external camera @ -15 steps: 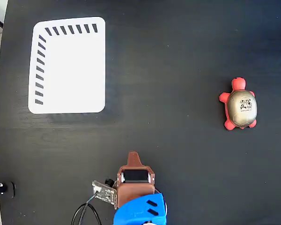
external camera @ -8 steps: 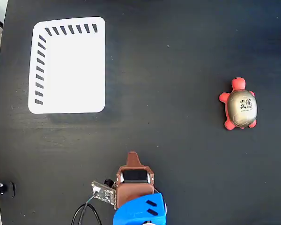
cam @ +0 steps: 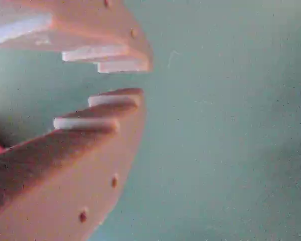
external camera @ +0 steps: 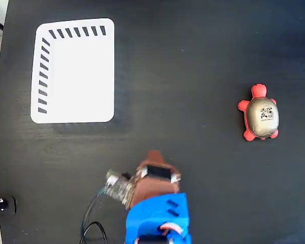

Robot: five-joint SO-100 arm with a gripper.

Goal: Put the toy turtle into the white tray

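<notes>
In the fixed view the tray [external camera: 72, 71] lies flat at the upper left of the black table [external camera: 193, 61], white with rounded corners and dark slanted slots along its top and left edges; nothing lies on it. Below it and to the right, at the bottom middle of the picture, the arm [external camera: 157, 221] reaches in from the lower edge: a blue body, then a brown wrist with a small circuit board and a black cable [external camera: 91, 226] trailing off to its left. This part is blurred, and the gripper [external camera: 155, 155] shows only as a brown tip pointing up the picture, with bare table all round it. Far to the right, at mid height, the turtle [external camera: 260, 115] sits on the table, red head toward the top edge, its grey-beige shell carrying a black-and-white printed mark; it is well apart from both the gripper and the tray. In the wrist view the gripper [cam: 140, 80] fills the left side, its two stepped fingers [cam: 90, 150] parted by a narrow gap at the tips and holding nothing, with plain table surface behind.
</notes>
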